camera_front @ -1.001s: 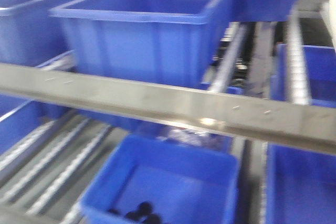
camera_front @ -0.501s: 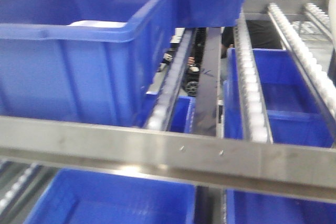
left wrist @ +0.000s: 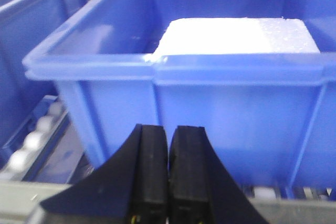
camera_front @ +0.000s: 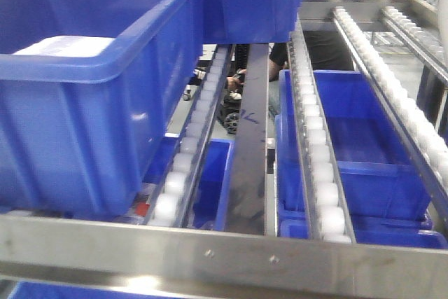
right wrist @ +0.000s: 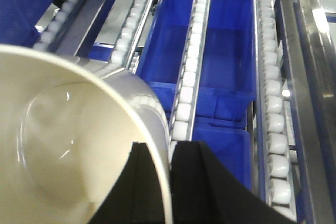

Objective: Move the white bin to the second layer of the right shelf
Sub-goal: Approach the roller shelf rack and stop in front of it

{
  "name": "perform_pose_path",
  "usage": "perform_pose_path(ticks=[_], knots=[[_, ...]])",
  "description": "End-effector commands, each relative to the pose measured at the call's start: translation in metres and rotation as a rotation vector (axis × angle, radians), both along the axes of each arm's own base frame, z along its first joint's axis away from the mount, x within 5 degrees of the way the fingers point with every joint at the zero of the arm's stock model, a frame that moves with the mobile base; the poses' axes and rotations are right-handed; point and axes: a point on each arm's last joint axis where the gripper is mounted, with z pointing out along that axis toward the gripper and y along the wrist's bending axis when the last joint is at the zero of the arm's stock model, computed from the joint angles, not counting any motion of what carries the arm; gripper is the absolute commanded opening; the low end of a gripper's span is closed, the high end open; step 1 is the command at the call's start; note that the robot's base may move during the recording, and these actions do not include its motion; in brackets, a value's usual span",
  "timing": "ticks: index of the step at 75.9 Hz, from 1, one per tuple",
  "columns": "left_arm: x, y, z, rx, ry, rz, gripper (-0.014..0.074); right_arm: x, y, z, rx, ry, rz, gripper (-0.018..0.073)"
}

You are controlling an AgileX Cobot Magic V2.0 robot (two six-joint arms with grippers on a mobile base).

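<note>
While glossy, the white bin [right wrist: 68, 145] stays pinched by the right gripper [right wrist: 169, 156]

The left pincer [left wrist: 168, 169] has its two black fingers pressed together, holding nothing. The right pincer [right wrist: 169, 177] has its fingers clamped on the rim of the white bin [right wrist: 68, 145]
</note>
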Motion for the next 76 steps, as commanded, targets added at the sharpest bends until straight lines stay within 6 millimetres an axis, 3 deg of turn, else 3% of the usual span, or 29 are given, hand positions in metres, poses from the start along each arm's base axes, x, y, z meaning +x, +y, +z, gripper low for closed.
perform_pose_path(ticks=[1,76], knots=[[0.0005,-0.0001,-0.0037,-0.009,-0.066,-0.001,0.0085,0.0017,-0.0009,0.0177,0.007,-0.118,-0.014,0.0077],[0.0005,-0.0001,-0.0037,-0.009,-0.066,-0.001,0.0085,0.0017,-0.0009,0.0178,0.007,-0.119,-0.014,0.0077]])
